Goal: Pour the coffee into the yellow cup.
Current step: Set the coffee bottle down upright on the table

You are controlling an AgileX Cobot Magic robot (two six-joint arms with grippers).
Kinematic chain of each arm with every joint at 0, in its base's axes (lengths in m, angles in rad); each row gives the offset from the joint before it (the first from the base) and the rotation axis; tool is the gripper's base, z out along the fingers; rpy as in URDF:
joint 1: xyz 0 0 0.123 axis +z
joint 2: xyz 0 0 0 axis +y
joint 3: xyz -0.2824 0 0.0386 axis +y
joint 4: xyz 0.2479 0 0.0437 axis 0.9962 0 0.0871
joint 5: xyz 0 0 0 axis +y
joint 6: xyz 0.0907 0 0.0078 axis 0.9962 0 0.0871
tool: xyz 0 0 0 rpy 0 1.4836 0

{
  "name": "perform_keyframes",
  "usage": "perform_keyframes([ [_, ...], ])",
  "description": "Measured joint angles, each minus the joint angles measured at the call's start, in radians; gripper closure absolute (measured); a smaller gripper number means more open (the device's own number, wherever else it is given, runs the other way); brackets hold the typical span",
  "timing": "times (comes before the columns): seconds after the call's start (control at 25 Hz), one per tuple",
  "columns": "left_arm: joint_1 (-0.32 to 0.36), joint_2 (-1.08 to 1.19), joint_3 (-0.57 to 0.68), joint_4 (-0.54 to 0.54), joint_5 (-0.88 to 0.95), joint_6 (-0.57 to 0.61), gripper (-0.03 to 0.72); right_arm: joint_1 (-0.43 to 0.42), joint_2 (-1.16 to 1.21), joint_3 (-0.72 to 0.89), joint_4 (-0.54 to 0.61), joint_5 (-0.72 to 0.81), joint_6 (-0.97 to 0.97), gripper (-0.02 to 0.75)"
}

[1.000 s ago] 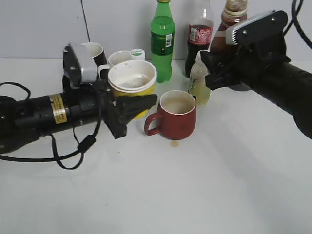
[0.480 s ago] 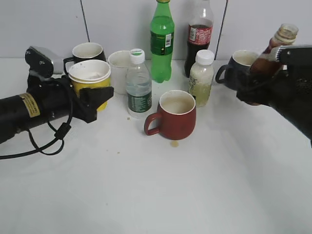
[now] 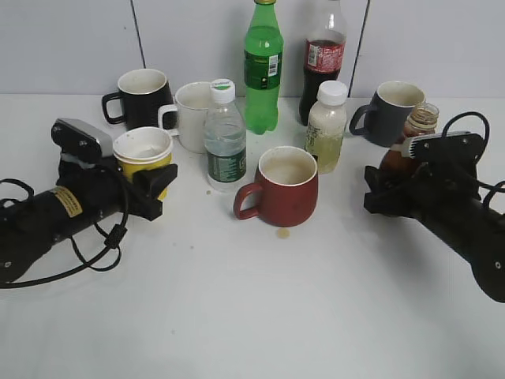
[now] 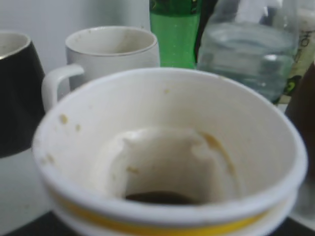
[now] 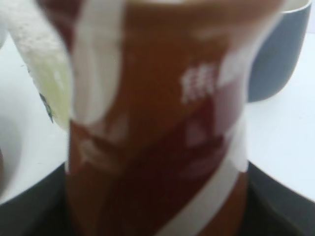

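Observation:
The yellow cup (image 3: 144, 155) stands upright at the left, low over the table. My left gripper (image 3: 147, 178) is shut on it around its body. In the left wrist view the cup (image 4: 167, 142) fills the frame, with a stained white inside and a little dark liquid (image 4: 158, 198) at the bottom. The coffee bottle (image 3: 407, 140), capless and upright, is at the right beside the dark grey mug. My right gripper (image 3: 393, 180) is shut on it low on its body. In the right wrist view its brown, white and red label (image 5: 157, 123) fills the frame.
A red-brown mug (image 3: 286, 186) stands in the middle with a small spill spot (image 3: 282, 233) in front. Behind are a water bottle (image 3: 225, 138), a green bottle (image 3: 263, 67), a cola bottle (image 3: 324, 55), a milky bottle (image 3: 326, 126), a black mug (image 3: 142, 95), a cream mug (image 3: 188, 110) and a dark grey mug (image 3: 390, 110).
Both arms have drawn apart from the middle and come down. The cup has moved left and lower. The bottle has moved right and lower, from tilted to upright.

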Motion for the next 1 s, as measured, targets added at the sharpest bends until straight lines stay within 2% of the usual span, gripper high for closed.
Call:
perform_keyframes([
  [0.48, 0.0, 0.164, -0.141, -0.02, -0.028, 0.008, 0.309, 0.0, 0.0, -0.028, -0.015, -0.007, -0.037, 0.237],
  [0.56, 0.0, 0.166, -0.142, -0.021, -0.029, 0.008, 0.289, 0.0, 0.0, -0.028, -0.015, -0.008, -0.038, 0.237],
  [0.76, 0.0, 0.171, -0.139, -0.022, -0.012, 0.01, 0.139, 0.0, 0.0, -0.028, -0.015, -0.008, -0.038, 0.237],
  [1.0, 0.0, 0.134, -0.08, -0.026, -0.006, 0.011, 0.107, 0.0, 0.0, -0.028, -0.015, -0.01, -0.038, 0.237],
])
